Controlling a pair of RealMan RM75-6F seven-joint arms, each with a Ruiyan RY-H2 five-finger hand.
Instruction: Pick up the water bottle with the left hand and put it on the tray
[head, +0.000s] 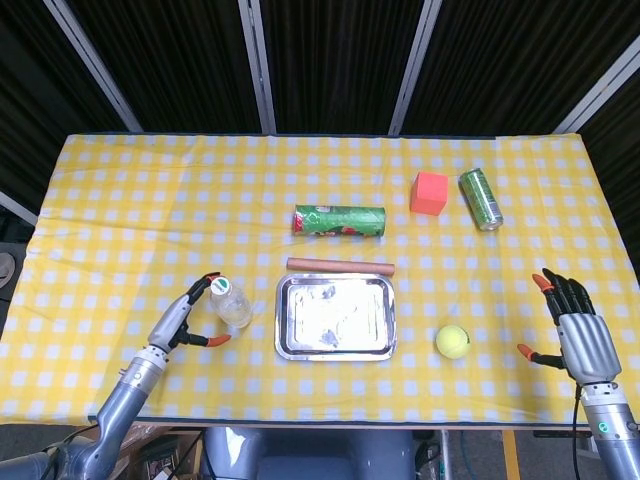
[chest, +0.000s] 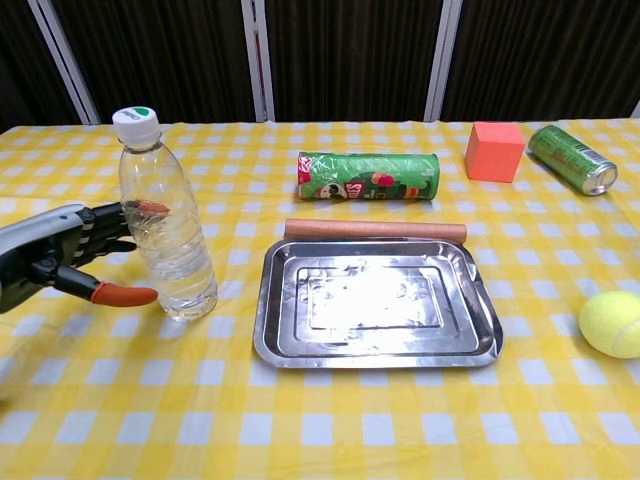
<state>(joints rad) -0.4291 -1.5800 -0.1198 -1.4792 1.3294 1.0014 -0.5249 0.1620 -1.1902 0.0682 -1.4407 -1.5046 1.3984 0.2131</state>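
Beside the tray (chest: 480, 330), on its left, the bottle (chest: 166, 225) stands upright on the cloth. My left hand (chest: 60, 262) flanks it, fingers apart, no grip yet; grasp, lift and placing remain

Left hand (chest: 62, 257) open beside upright water bottle (chest: 166, 218)

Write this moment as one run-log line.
phase: reach | left hand open beside upright water bottle | right hand open, idle | tray empty
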